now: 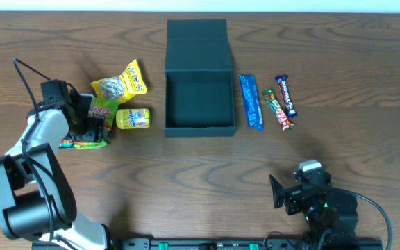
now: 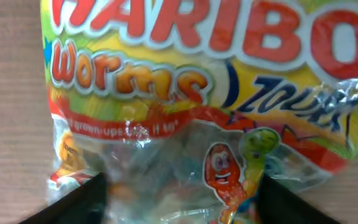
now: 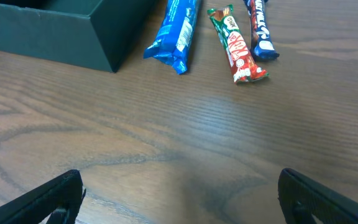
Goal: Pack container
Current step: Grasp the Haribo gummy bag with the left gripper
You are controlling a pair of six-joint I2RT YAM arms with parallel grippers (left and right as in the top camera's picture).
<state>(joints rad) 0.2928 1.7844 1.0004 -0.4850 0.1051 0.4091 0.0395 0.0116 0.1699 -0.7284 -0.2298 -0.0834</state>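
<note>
The dark green-black container (image 1: 200, 128) stands open at the table's middle, its lid (image 1: 196, 45) folded back, and its inside looks empty. Its corner also shows in the right wrist view (image 3: 55, 34). My left gripper (image 1: 92, 128) is down over a Haribo Worms bag (image 1: 82, 144). In the left wrist view the bag (image 2: 191, 93) fills the frame and lies between the spread fingers (image 2: 182, 205). My right gripper (image 1: 278, 193) is open and empty above bare table near the front edge; its wide-apart fingers (image 3: 179, 199) show in the right wrist view.
Left of the container lie a yellow packet (image 1: 133, 78), a green-red packet (image 1: 103, 110) and a yellow-green packet (image 1: 132, 118). To its right lie a blue bar (image 1: 251, 101), a red-green bar (image 1: 278, 110) and a dark blue bar (image 1: 287, 96).
</note>
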